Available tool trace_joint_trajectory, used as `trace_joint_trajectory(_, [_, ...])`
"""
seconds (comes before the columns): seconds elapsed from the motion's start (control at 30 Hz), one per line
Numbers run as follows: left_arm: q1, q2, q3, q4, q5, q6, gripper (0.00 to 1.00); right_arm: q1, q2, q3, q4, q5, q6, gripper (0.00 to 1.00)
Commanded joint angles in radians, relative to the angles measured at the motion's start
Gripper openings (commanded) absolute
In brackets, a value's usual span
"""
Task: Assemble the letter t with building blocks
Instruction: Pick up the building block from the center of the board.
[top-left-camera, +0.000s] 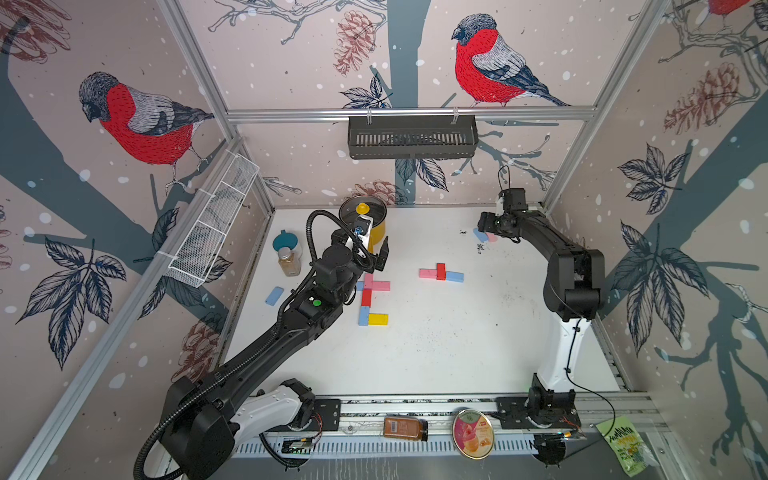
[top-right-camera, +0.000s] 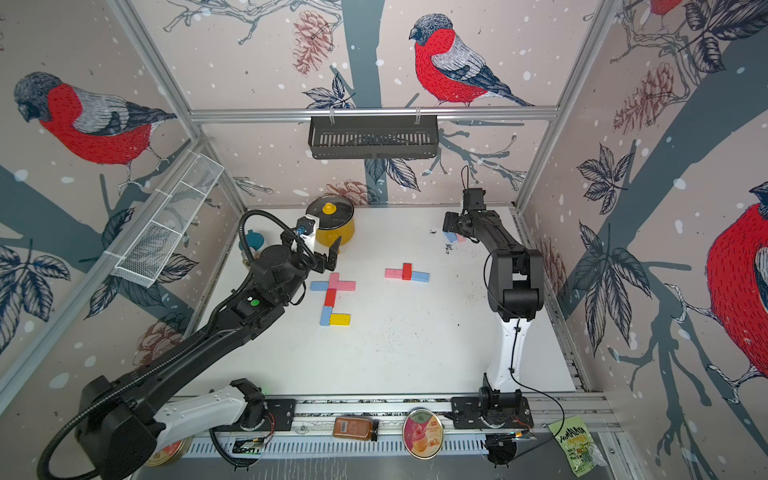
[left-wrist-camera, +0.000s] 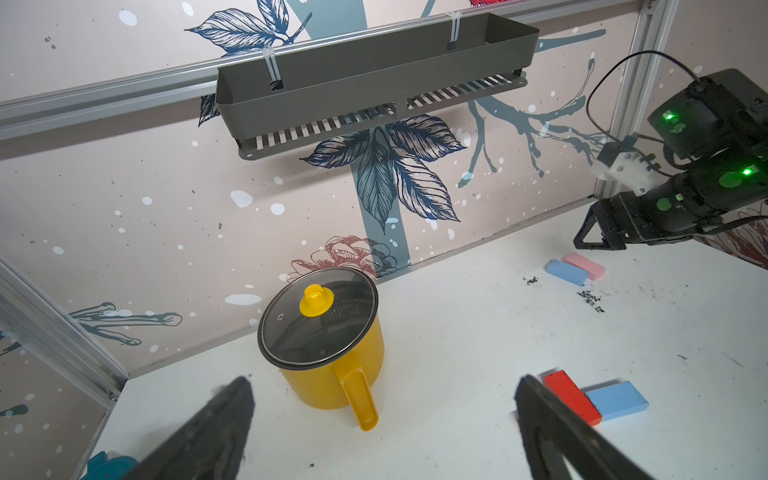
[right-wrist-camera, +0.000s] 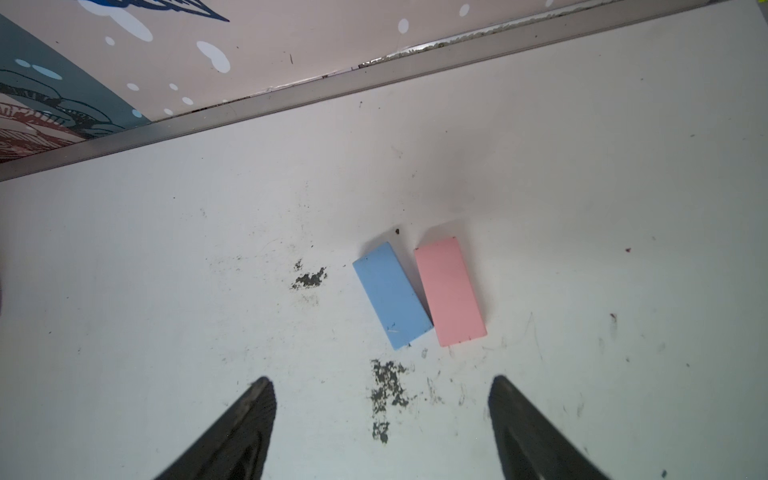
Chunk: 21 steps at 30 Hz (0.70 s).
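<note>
While the right end effector (right-wrist-camera: 380, 384) was hung low over the far right part of the counter (right-wrist-camera: 166, 270), its jaws were seen spread apart with nothing between them. Two building blocks, a blue block (right-wrist-camera: 392, 295) and a pink block (right-wrist-camera: 450, 291), were found lying flat just ahead of its fingertips. They lay side by side and touched at the ends nearer the jaws. Both long axes were noted running away from the end effector, roughly square to the line between the fingertips, so a close across the short width was judged workable. The blue block was set nearly in line with the gap, the pink block slightly off it. The right arm was judged much the nearer. The left end effector (left-wrist-camera: 386, 382), wide open and empty, was held by the yellow pot (left-wrist-camera: 332, 365), well apart from the pair. A three-block cross (top-left-camera: 440, 272) was seen mid-counter.
</note>
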Motion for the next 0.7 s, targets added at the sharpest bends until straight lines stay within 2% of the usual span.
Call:
trace_joint_trajectory(0.0, [0.001, 0.001, 0.010, 0.028, 0.015, 0.007, 0.97, 0.008, 0.051, 0.056, -0.036, 0.019, -0.036, 0.75])
trace_joint_trajectory(0.2, [0.002, 0.004, 0.013, 0.025, 0.014, 0.008, 0.97, 0.017, 0.150, 0.150, -0.056, 0.040, -0.058, 0.66])
trace_joint_trajectory(0.67, [0.000, 0.006, 0.016, 0.021, 0.022, 0.005, 0.97, 0.024, 0.314, 0.318, -0.072, 0.064, -0.105, 0.56])
